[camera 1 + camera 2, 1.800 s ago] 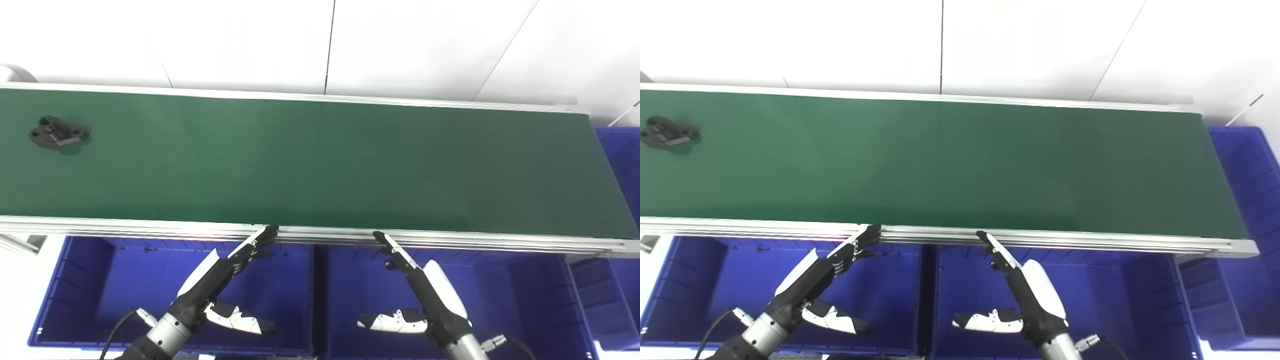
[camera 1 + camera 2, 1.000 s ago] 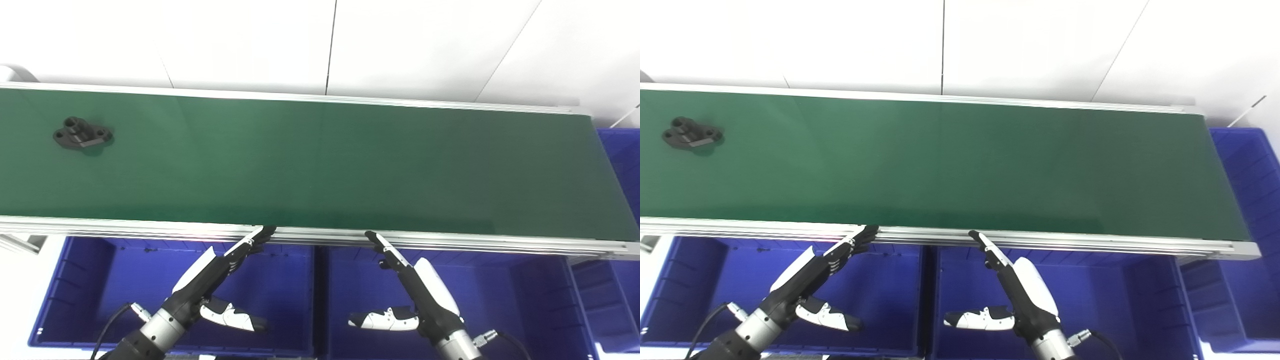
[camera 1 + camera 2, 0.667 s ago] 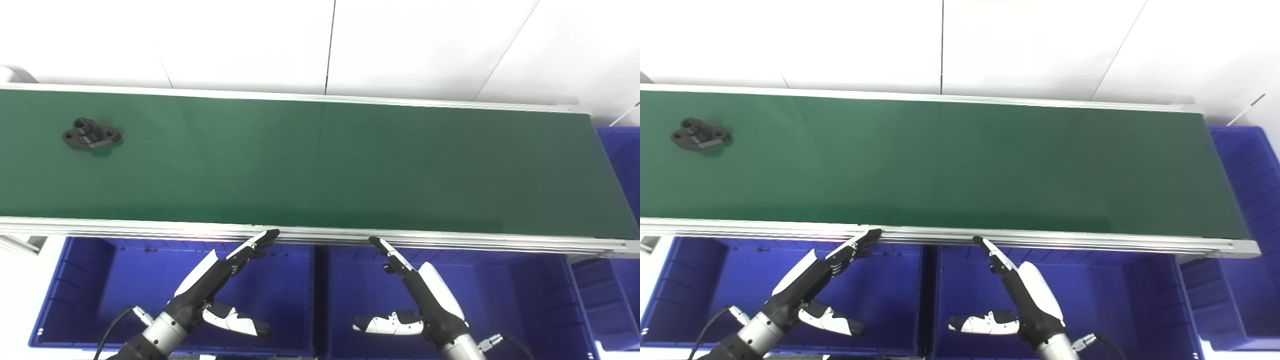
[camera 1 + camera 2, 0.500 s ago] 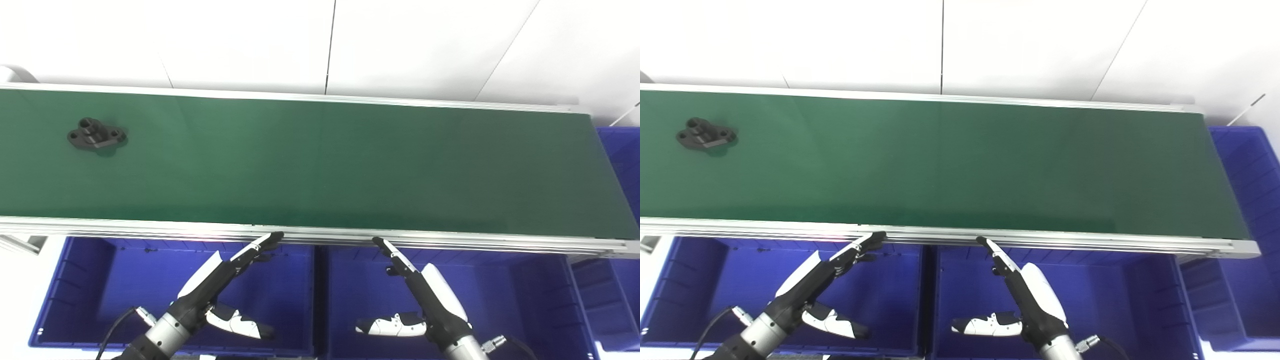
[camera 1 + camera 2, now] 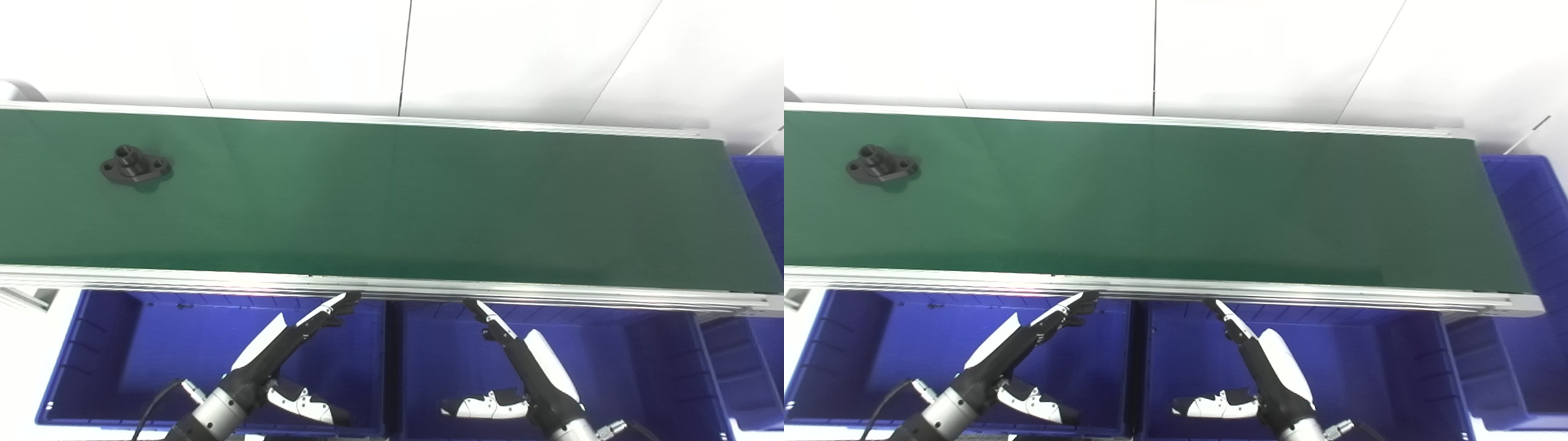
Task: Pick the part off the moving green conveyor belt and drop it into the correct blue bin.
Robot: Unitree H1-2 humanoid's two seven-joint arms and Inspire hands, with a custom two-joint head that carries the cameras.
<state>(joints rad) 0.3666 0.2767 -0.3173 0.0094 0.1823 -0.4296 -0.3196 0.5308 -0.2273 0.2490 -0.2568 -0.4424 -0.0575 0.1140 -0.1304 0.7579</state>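
Part: small black flanged metal part (image 5: 135,170) is lying on the long green conveyor belt (image 5: 392,202), far left.
Hands: left hand (image 5: 278,352) and right hand (image 5: 527,367) are hovering over blue plastic bins (image 5: 92,355), fingers spread, holding nothing.

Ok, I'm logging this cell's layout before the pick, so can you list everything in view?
part: one, black, far left of the belt, lying flat, untouched
conveyor belt: one, green with silver rails, spanning the picture
bins: at least three, blue; left bin and middle bin below the belt's near rail, another bin past its right end
wall: white panels behind the belt
left hand: open, over the left bin, fingertips near the rail
right hand: open, over the middle bin, holding nothing
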